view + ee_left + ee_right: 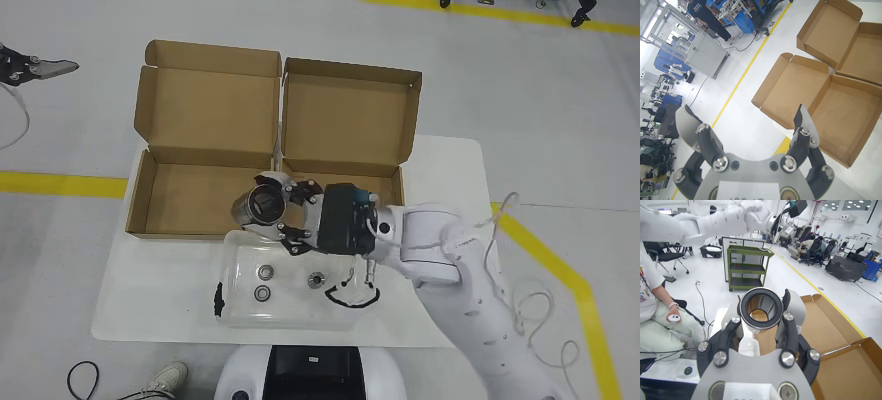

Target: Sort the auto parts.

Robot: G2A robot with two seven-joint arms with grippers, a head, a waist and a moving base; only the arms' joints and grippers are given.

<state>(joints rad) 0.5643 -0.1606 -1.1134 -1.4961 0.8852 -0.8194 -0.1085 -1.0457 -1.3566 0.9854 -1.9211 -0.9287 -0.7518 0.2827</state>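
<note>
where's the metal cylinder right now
In the top view the cylinder is held in the right gripper over the left box's near edge, just beyond the clear tray.

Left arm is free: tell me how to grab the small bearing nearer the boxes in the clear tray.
Probably straight down from above, pinching across its outer rim: the bearing lies flat inside the walled clear tray, which blocks sideways approaches.

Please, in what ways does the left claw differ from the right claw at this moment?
The left claw is open and empty; the right claw is shut on a metal cylinder. The left claw hangs over the floor, away from the table; the right claw is over the table, above a cardboard box. Both have the same build, with pale fingers on black links.
</note>
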